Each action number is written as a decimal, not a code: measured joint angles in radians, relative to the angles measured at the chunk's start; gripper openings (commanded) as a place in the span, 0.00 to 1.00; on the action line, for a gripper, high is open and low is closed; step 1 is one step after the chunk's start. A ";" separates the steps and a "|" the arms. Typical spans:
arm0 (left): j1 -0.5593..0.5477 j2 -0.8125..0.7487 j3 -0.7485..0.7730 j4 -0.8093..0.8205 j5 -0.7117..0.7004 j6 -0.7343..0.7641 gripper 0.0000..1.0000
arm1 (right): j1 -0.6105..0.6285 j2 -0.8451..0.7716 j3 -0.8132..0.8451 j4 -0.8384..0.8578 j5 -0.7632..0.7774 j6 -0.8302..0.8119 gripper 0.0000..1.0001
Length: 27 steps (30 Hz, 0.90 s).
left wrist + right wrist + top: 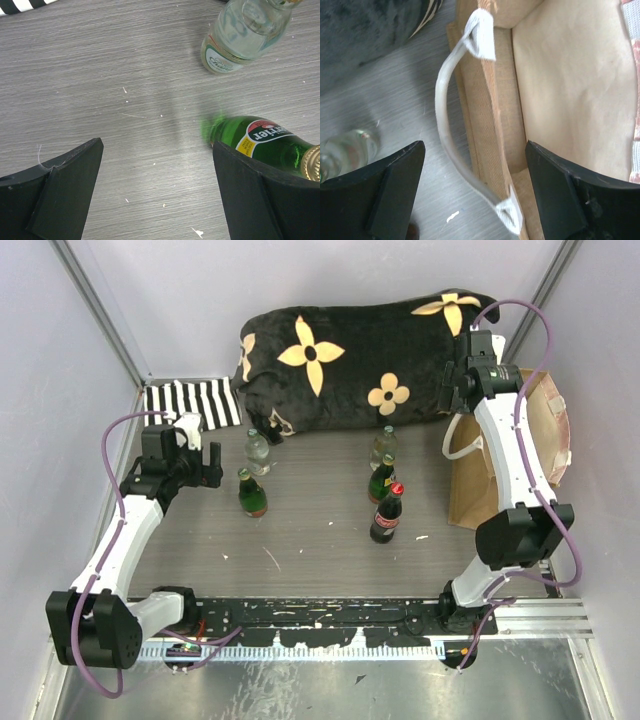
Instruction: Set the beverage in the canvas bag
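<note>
Canvas bag beneath right pincer, jaws spread

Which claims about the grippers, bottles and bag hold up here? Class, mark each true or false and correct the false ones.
1. The left gripper is open. True.
2. The right gripper holds a bottle. False: it is open and empty, over the edge of the bag.
3. The dark bottle has a red cap. True.
4. The bag is on the robot's left. False: it is on the robot's right.
5. The cushion is plain white. False: it is black with flowers.
</note>
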 measured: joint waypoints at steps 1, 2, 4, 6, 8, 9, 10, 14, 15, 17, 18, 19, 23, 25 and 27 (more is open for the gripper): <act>0.000 -0.002 0.000 0.000 0.000 -0.003 0.98 | -0.003 0.012 0.000 0.013 0.009 -0.003 0.86; 0.000 -0.005 0.000 0.000 0.001 -0.006 0.98 | -0.010 0.028 0.000 0.030 0.021 -0.008 0.86; 0.000 -0.008 0.000 0.000 0.003 -0.010 0.98 | -0.029 0.059 -0.001 0.060 0.045 -0.012 0.86; 0.000 -0.010 0.000 0.000 0.003 -0.011 0.98 | -0.053 0.092 -0.004 0.086 0.060 -0.013 0.86; 0.000 -0.012 0.000 0.000 0.003 -0.013 0.98 | -0.081 0.120 -0.027 0.114 0.066 -0.014 0.85; 0.000 -0.012 0.000 0.000 0.003 -0.014 0.98 | -0.094 0.129 -0.044 0.126 0.064 -0.014 0.83; 0.000 -0.013 0.000 0.000 0.004 -0.015 0.98 | -0.109 0.140 -0.067 0.138 0.061 -0.014 0.76; 0.000 -0.014 0.000 0.000 0.011 -0.021 0.98 | -0.158 0.161 -0.147 0.158 0.025 -0.030 0.03; 0.000 -0.014 0.000 0.000 0.013 -0.025 0.98 | -0.168 0.161 -0.154 0.158 0.008 -0.032 0.01; 0.000 -0.014 0.000 0.000 0.018 -0.030 0.98 | -0.184 0.159 -0.154 0.159 -0.019 -0.031 0.01; 0.000 -0.014 0.000 0.000 0.019 -0.034 0.98 | -0.189 0.156 -0.150 0.154 -0.029 -0.032 0.01; 0.000 -0.014 0.000 0.000 0.021 -0.036 0.98 | -0.192 0.156 -0.140 0.144 -0.035 -0.034 0.01; 0.000 -0.016 0.000 0.000 0.029 -0.051 0.98 | -0.199 0.156 0.008 0.044 -0.043 -0.056 0.01; 0.000 -0.016 0.000 -0.001 0.037 -0.062 0.98 | -0.199 0.156 0.155 0.002 -0.042 -0.069 0.01; 0.000 -0.016 0.000 -0.002 0.046 -0.071 0.98 | -0.199 0.148 0.276 -0.007 -0.042 -0.071 0.01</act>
